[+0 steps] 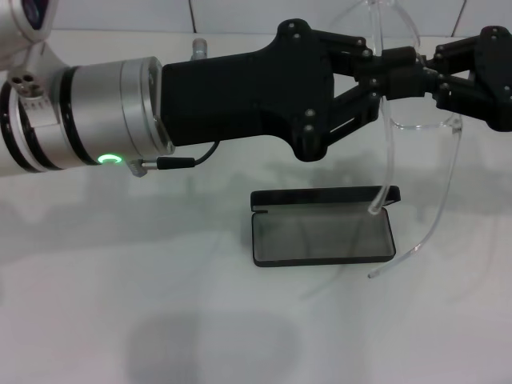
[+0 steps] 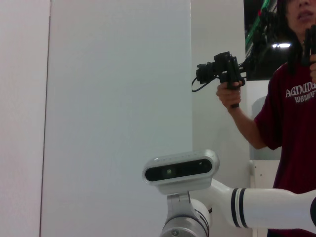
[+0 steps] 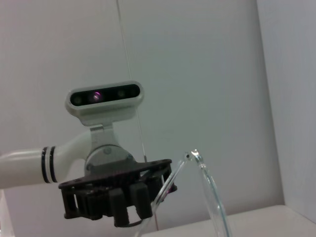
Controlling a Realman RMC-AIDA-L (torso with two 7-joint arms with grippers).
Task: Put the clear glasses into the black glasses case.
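— What lies nearest you?
— The black glasses case point(image 1: 322, 228), open on the white desk point(image 1: 120, 304), grey lining up.
— And above it?
— The clear glasses point(image 1: 416, 120), in the air, arms dangling; one tip hangs over the case's right end.
— Who holds them?
— My left claw point(image 1: 394, 70) and right claw point(image 1: 436, 74) are both closed on the frame, tips nearly meeting.

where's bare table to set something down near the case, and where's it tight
Bare tabletop lies left of and in front of the open black glasses case. It is tight above and right of the case: the left end effector and right end effector meet on the clear glasses, whose arms hang down past the case's right end.
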